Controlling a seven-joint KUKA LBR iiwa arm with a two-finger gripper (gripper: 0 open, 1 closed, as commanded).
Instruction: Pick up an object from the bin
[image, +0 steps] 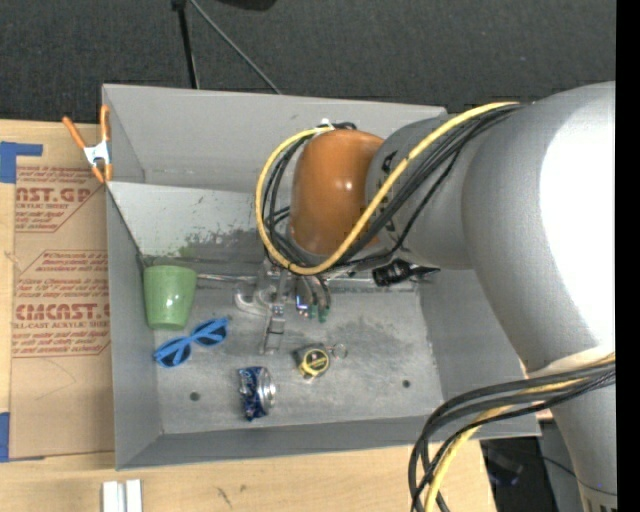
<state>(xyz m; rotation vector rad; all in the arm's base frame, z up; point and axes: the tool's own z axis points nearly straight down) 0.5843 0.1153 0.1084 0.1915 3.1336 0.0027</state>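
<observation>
**Gripper (284, 304) low in the bin, right of the green cup**

Camera view: the gripper hangs beneath the arm's orange cover (335, 195), to the right of the green cup (168, 293) and close above the floor of the bin (395, 345). Whether it stands apart or together I cannot tell. Cables (264, 200) and shadow crowd it, and nothing can be seen gripped.

Right of the cup and somewhat below it, just under the gripper, lies a small yellow-and-black round thing (313, 362). I judge it the likeliest pick. It looks hard, light and compact, so it should bear a firm squeeze, though it may skid on bare metal. A hold across its rounded sides seems best.

Directly below the cup are blue sunglasses (190, 343), thin-armed and probably awkward to pinch. Further below and right of the cup is a crumpled blue can (255, 390), likely light and yielding.

Between cup and gripper a silvery piece (248, 296) glints; whether it is loose or part of the robot is unclear. The arm's bulk hides the bin's side farthest right of the cup.
</observation>
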